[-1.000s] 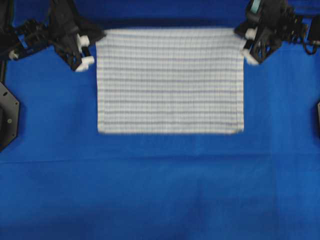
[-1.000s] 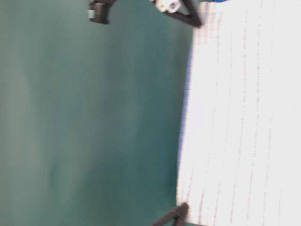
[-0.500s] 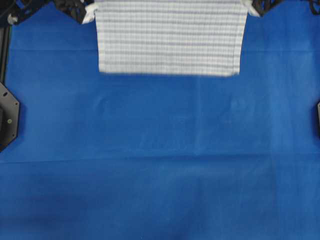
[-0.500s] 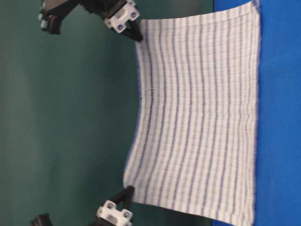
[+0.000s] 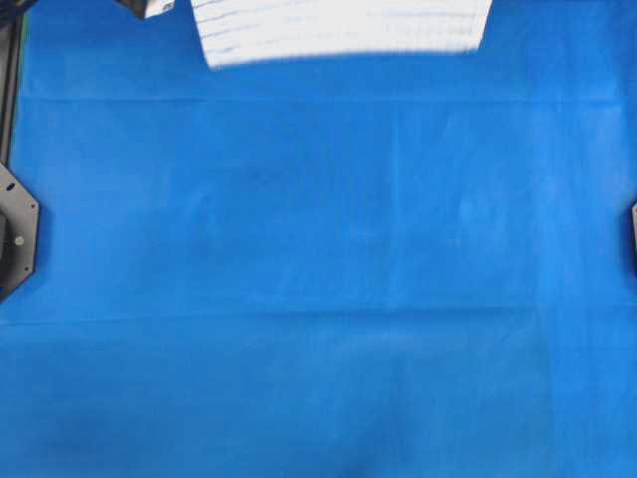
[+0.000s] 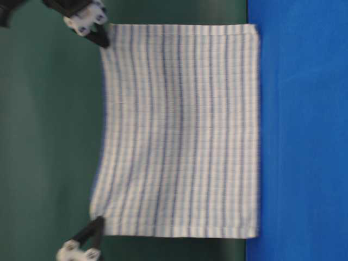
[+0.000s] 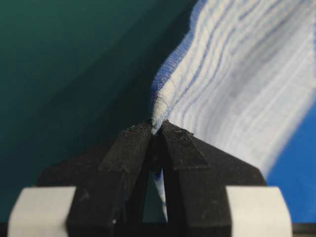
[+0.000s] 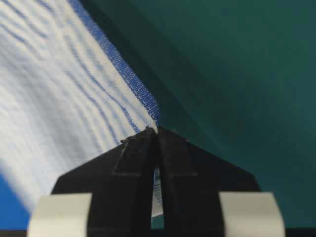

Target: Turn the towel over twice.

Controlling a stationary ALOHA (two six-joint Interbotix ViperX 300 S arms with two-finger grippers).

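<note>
While jaws pinch corners, woven striped towel (image 6: pixel 179 130) hangs flat.

No readable text, label or number anywhere — only stripes.

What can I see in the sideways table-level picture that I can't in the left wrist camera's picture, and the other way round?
The table-level picture alone shows the whole towel hanging spread out, pinched at its two upper corners by two hands, one at each corner, its lower edge just off the blue table covering. The left wrist picture alone shows the grip up close: the left hand shut on a bunched corner, cloth squeezed between its black fingers. Both show the striped towel, the blue covering and the green backdrop.
</note>
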